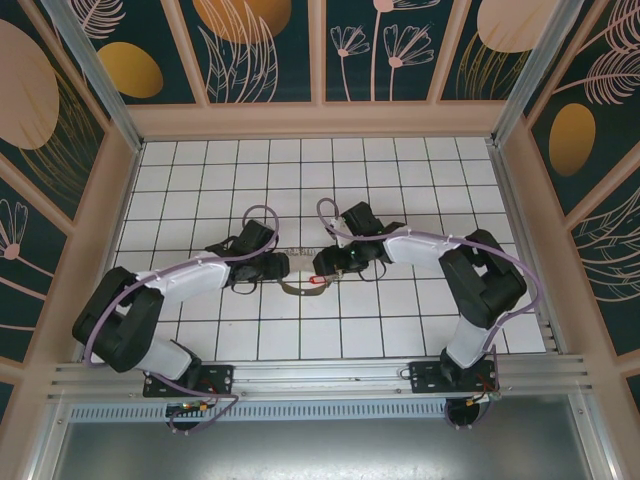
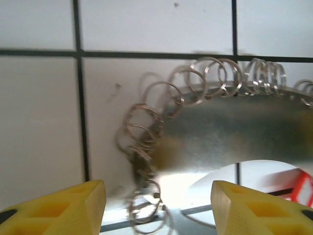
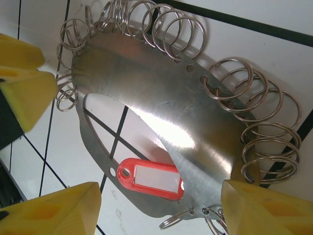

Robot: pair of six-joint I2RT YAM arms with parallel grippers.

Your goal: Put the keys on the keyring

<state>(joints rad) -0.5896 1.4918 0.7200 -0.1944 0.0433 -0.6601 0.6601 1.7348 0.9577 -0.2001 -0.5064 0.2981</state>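
From their bases at the near edge of the white tiled surface (image 1: 400,170), two arms reach inward and meet over the keyring (image 3: 171,98). It is a shiny oval metal band lying midway between the left and right edges, a little nearer the near edge than the far one. The left claw (image 2: 159,205) hovers open at its left end. The right claw (image 3: 159,196) stands open astride its right end, fingers spread wide. Small wire rings (image 3: 264,127) crowd the band's outer rim, and those in sight hang bare. A red tag (image 3: 149,178) lies in the band's opening; whether it is hooked on is unclear. By this look the job has barely begun, with the keys yet to be threaded.
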